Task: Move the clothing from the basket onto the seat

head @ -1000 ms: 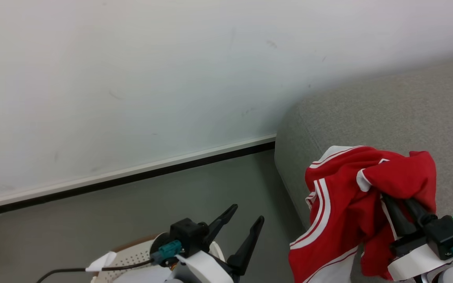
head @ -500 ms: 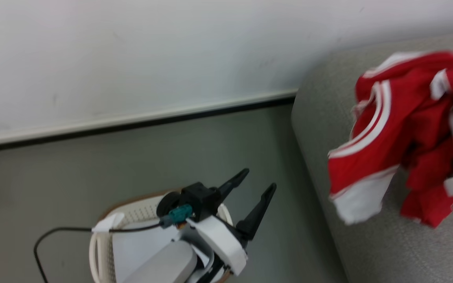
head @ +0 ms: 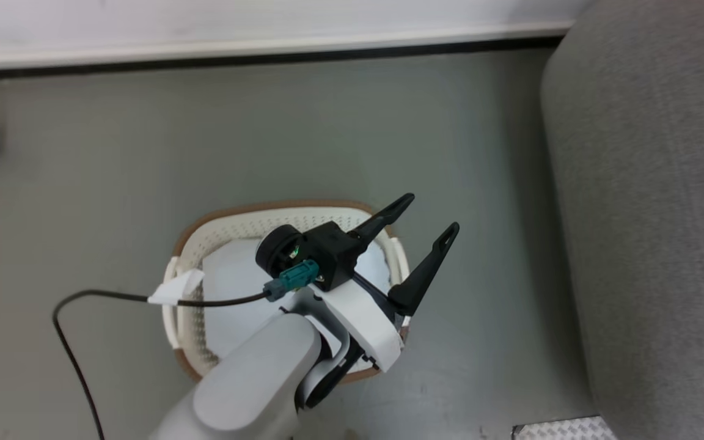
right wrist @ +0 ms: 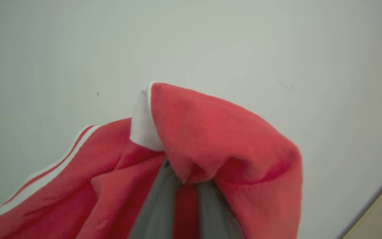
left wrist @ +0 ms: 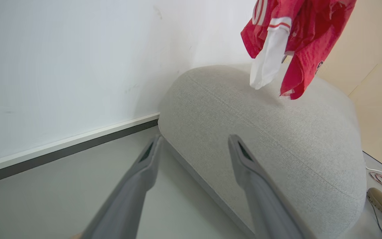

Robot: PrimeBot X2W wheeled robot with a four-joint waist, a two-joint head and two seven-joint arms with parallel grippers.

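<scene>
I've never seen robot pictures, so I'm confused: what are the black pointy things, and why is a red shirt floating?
It's a robot with two arms. Each ends in a gripper: two long fingers that pinch like tongs. One picture is from a camera on its head, looking down: the left gripper, open and empty, is over the basket, which stands on the floor with a pale cloth inside. The other two come from wrist cameras. The left one shows the clothing hanging above the grey seat. The right one shows why: the right gripper is pinching it.
</scene>
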